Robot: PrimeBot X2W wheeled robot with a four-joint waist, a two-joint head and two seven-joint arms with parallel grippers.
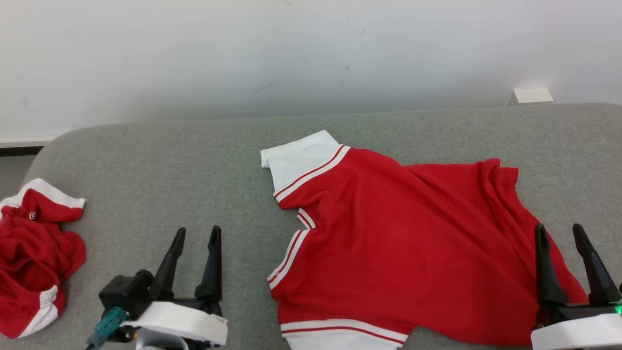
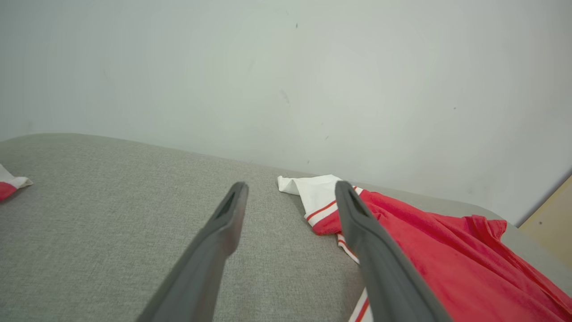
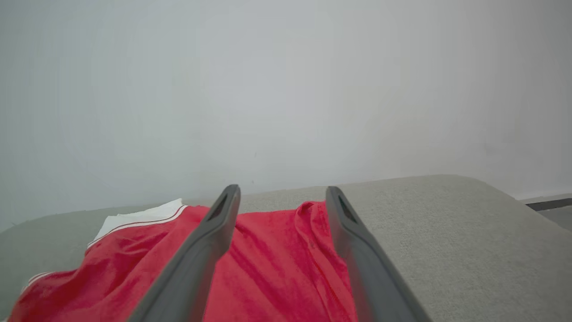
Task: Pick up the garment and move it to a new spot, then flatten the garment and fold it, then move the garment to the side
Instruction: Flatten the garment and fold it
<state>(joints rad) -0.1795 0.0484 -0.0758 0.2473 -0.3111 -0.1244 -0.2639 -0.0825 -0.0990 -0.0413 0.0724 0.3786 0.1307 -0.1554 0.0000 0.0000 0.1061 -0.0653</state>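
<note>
Where a plain white wall (image 1: 311,48) meets a wide grey cushion (image 1: 146,160), a red shirt (image 1: 388,243) with white trim lies spread right of centre. It is mostly flat, though creases run across its far right part. A second red garment (image 1: 34,253) sits crumpled at the cushion's left edge, well apart from the shirt.

The right gripper (image 1: 559,227) hangs at the lower right over the shirt's near right edge, its two dark fingers apart with nothing between them. The left gripper (image 1: 198,229) hangs at the lower left over bare cushion, just beside the shirt, also spread wide and empty. One white cuff (image 1: 296,158) points toward the wall, and a second white band (image 1: 340,335) lies at the near edge.

The step in hand looks like flattening (a judgement from the creases). To do it well, each gripper should pinch a single layer at opposite ends and draw outward, low and slow, so the cloth smooths out rather than bunching or sliding.
</note>
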